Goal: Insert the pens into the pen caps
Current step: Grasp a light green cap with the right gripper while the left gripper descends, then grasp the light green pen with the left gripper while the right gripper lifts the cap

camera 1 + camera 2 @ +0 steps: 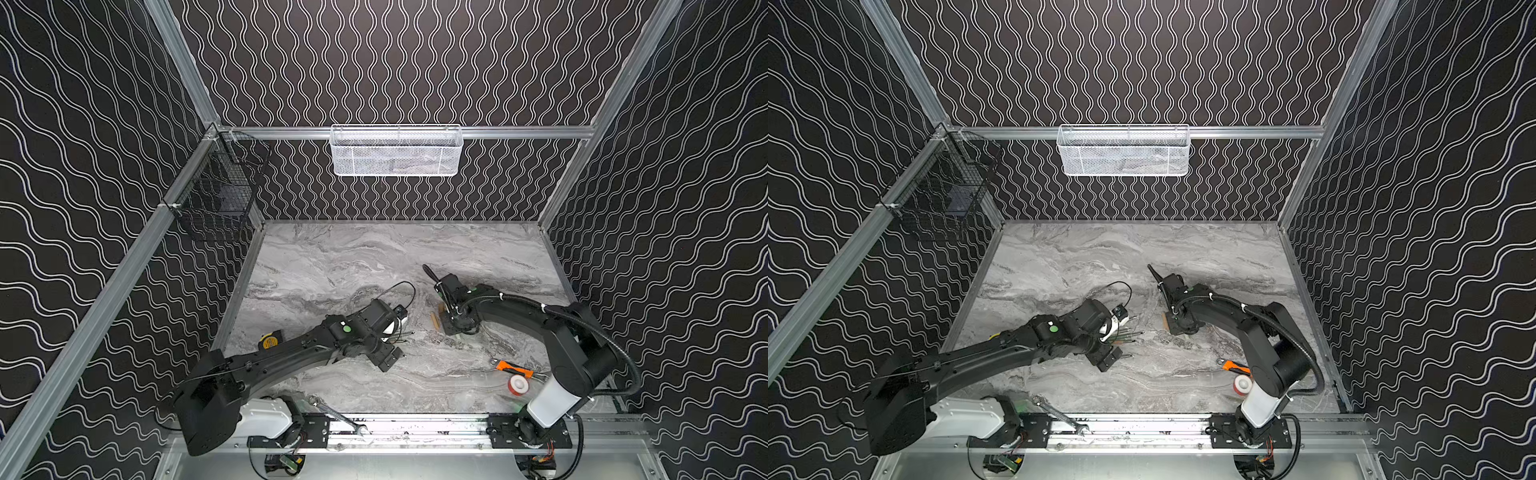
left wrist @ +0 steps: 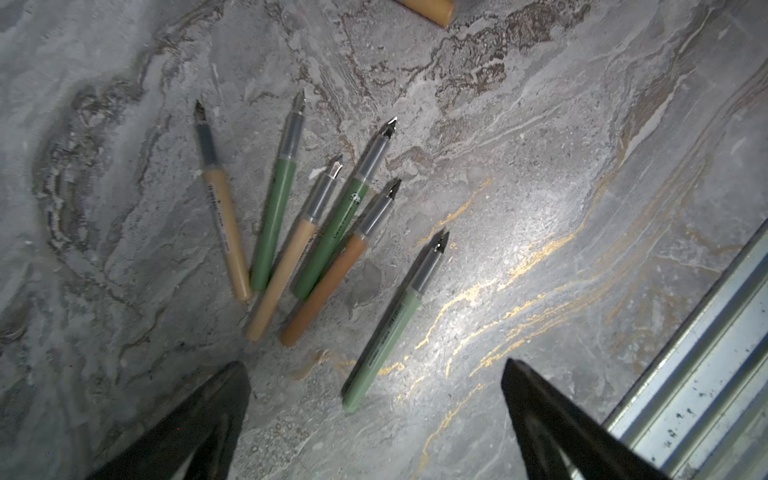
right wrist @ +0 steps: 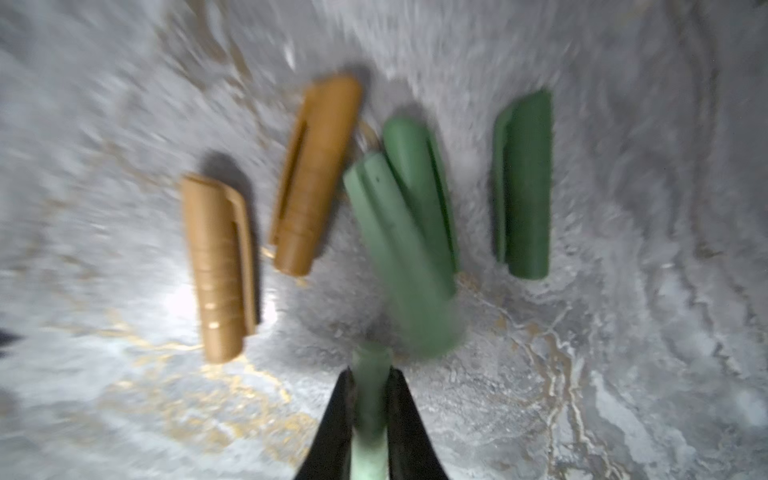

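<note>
Six pens (image 2: 332, 237) lie uncapped on the marble table (image 1: 332, 257), near its middle in a top view (image 1: 1126, 332). Five of them fan out touching or nearly so, and a pale green pen (image 2: 386, 332) lies just beside the fan. The pen caps (image 3: 316, 174) rest at about three o'clock of the pens. The left gripper (image 2: 374, 365) hangs over the pens spread as wide as it goes, holding nothing. The right gripper (image 3: 370, 374) is pinched tight on a pale green cap (image 3: 403, 257), which sits above the other caps in a blurred view. Pens and caps look like light, stiff plastic, smooth and round enough to roll or slip, and the nibs look fine and easily bent. The barrel's middle, clear of the nib, seems the safest hold, and the cap's mouth needs to be left free.
</note>
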